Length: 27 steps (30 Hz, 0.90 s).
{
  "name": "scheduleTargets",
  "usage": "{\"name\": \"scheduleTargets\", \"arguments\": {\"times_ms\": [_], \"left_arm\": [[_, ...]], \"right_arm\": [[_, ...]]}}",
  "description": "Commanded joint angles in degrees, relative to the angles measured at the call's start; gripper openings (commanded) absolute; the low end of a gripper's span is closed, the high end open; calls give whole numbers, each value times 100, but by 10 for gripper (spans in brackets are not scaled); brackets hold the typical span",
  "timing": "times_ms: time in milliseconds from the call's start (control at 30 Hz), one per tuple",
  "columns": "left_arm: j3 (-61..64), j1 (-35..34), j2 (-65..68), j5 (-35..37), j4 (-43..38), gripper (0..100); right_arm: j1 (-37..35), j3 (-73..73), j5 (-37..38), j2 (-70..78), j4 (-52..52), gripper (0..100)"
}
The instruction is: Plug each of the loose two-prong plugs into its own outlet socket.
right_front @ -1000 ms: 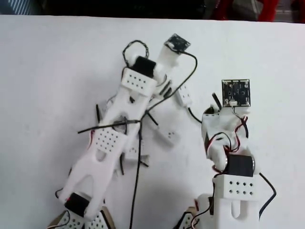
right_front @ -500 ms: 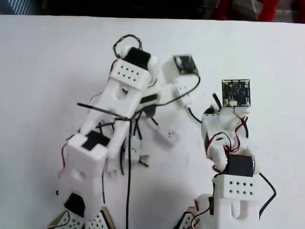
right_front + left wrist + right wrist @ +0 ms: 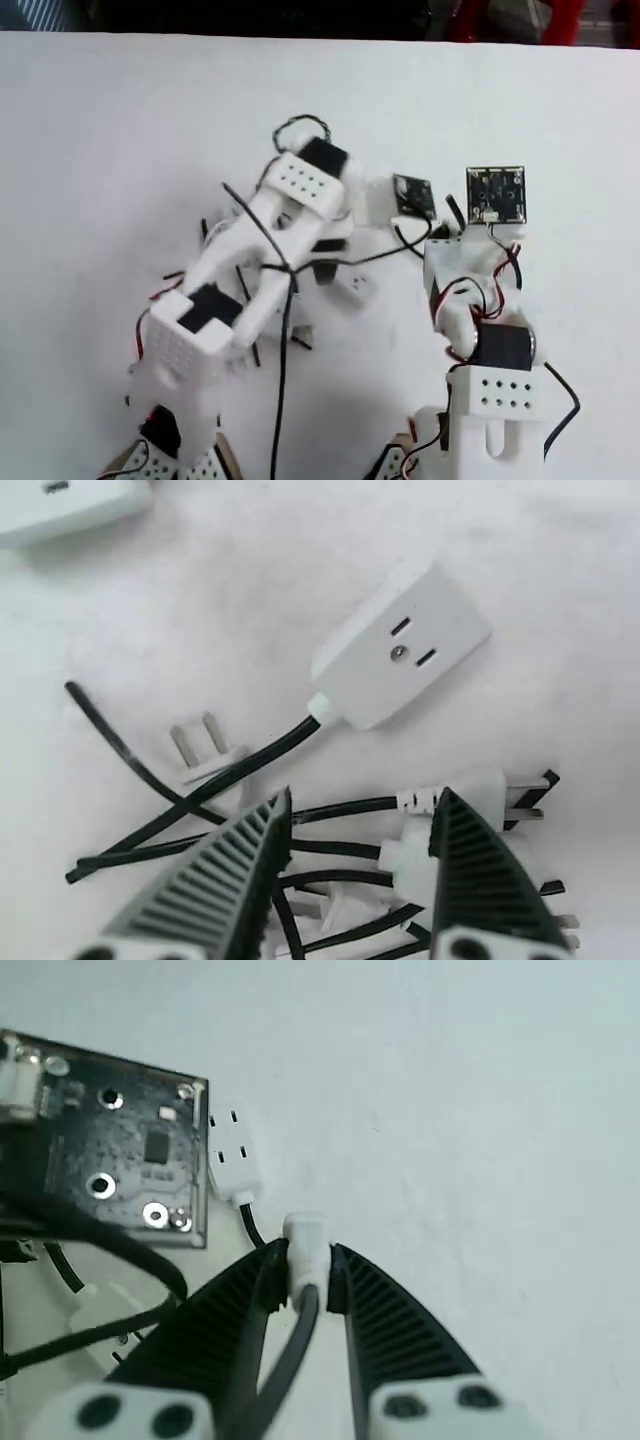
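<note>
Right gripper (image 3: 307, 1252): my jaws pinch a white plug (image 3: 303, 1228), near a small outlet socket (image 3: 232, 1155).
Left gripper (image 3: 365, 810): my jaws are spread over tangled plugs (image 3: 405, 852) (cords crossing).
Beyond: a square outlet socket (image 3: 400, 660) lying on the table (image 3: 100, 120).

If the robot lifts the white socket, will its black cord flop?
Probably floppy: the cord lies in loose bends. The socket looks like light plastic, flat-sided, so unlikely to roll. Its cord crosses other cords, so it might snag.
</note>
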Motion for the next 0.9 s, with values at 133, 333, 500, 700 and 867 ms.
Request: {"name": "scheduleTargets", "arguments": {"times_ms": [133,333,500,700,867], "left_arm": [[-18,585,-488,545,70,229],[273,831,-435,818,-352,229],[1556,1007,-426,853,-1749,233],[2374,857,-426,1046,-2963,229],[2488,910,-435,1407,-3042,229]], "right_arm": [[224,-273,-35,-31,-110,18],[233,-273,-44,-40,-110,18],[233,-273,-44,-40,-110,18],[215,-273,-44,-40,-110,18],[207,-273,-44,-40,-110,18]]}}
